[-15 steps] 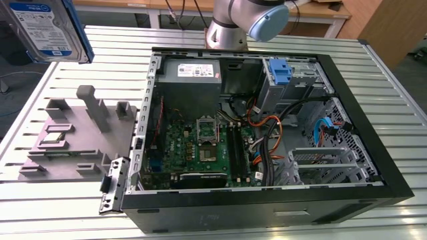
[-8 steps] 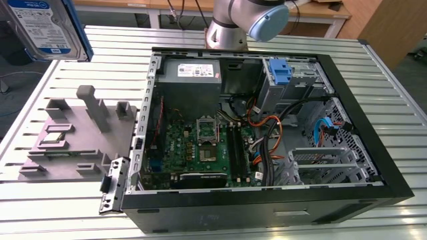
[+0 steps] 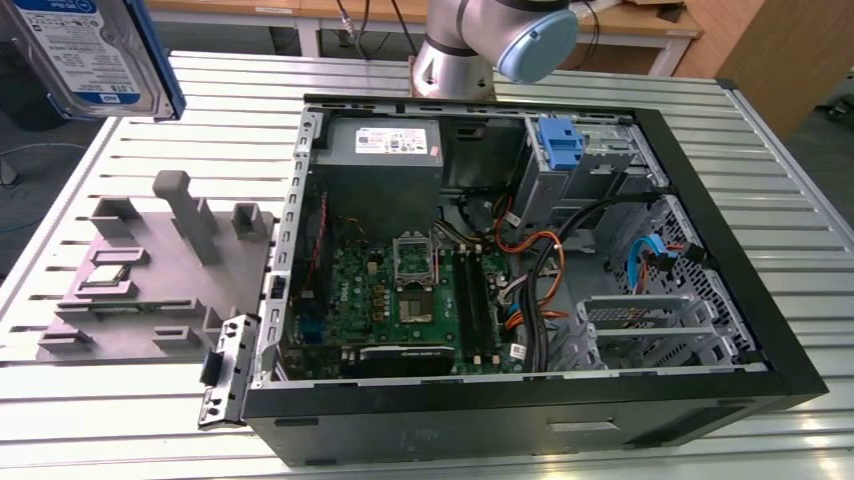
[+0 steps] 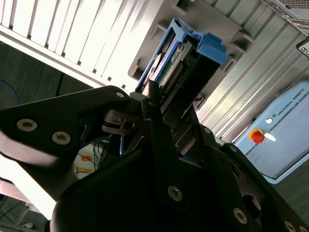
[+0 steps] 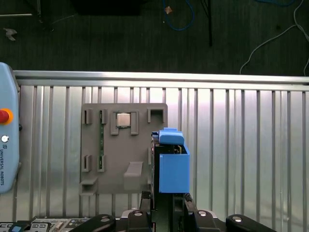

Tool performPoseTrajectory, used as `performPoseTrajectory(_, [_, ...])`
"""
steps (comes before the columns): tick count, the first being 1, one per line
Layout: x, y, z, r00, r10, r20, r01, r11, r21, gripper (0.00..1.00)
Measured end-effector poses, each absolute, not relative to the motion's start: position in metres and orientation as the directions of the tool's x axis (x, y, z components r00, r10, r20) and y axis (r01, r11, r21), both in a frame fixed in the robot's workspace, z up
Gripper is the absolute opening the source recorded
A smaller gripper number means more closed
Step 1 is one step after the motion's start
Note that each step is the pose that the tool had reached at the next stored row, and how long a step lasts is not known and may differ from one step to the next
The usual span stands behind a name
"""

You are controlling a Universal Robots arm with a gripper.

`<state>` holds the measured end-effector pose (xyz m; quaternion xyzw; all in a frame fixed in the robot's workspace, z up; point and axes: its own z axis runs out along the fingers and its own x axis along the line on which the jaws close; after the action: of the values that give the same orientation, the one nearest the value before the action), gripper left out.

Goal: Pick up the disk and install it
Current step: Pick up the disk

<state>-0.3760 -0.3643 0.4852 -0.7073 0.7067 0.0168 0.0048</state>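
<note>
**Disk hanging in the closed gripper over the grey fixture plate**

The disk is hanging clear of the slatted metal table. In the first wrist view it is turning an edge with a blue side rail toward the camera. There it is lying across the edge of the grey fixture plate that faces away from the teach pendant.

The gripper is clamping the drive, its jaws closed on the near end. In the second wrist view the black fingers are pressing against the drive from both sides. The body of the disk is running out past the fingertips, and its blue tab is sitting at the far end, over the plate.

In the exterior view the disk is showing its blue-and-white label high up, well above the plate.

A processor chip is sitting in one pocket of the plate, and a green memory stick is lying in a slot near it.

An open computer case is lying just beside the plate, on the exterior view's right. Inside it:
- A motherboard is lying on the side nearest the plate.
- A grey power supply is sitting beyond the motherboard.
- A bare blue bracket is standing in the drive cage, well apart from the plate.

The robot arm is rising behind the case.
</note>
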Motion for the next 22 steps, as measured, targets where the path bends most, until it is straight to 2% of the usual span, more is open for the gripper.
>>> performPoseTrajectory(22, [-0.339, -0.364, 0.485, 0.001, -1.0, -0.031, -1.0, -0.001, 0.017, 0.35])
